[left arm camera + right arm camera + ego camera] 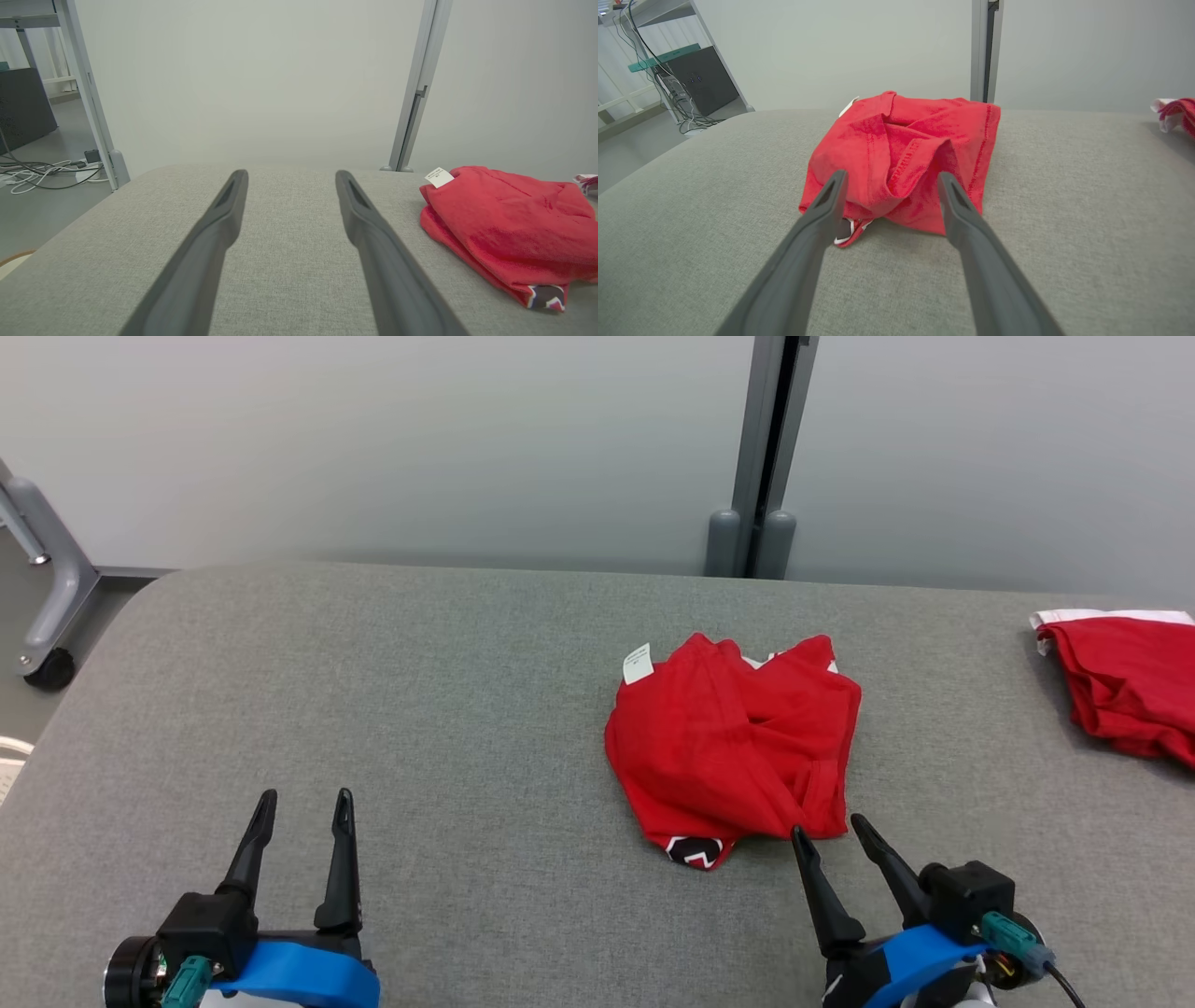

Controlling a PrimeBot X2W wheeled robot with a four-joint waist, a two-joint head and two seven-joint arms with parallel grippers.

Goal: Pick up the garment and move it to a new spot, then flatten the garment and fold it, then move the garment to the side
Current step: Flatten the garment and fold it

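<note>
The right claw is cut off at its base by the lower edge of the head view, and from its own wrist camera its two long dark fingers cross in front of the garment, so whether the tips touch the cloth cannot be told. Its jaws stand wide apart and released, with nothing between them. The tips sit at the garment's near hem, just right of a small black-and-white patch that pokes out from under the red folds. The garment lies straight ahead of this claw as a crumpled red heap on the grey counter, bunched so much that its cut and sleeves are hard to make out. A white tag sticks out at its far left corner. The left claw, well off to the left of the heap, is also spread wide and empty, with its fingers over bare counter and the garment ahead and to its right. Far to the right of the right claw, a second red cloth with a white edge is cut off by the frame. Beyond the counter rises a pale wall with a grey post.
</note>
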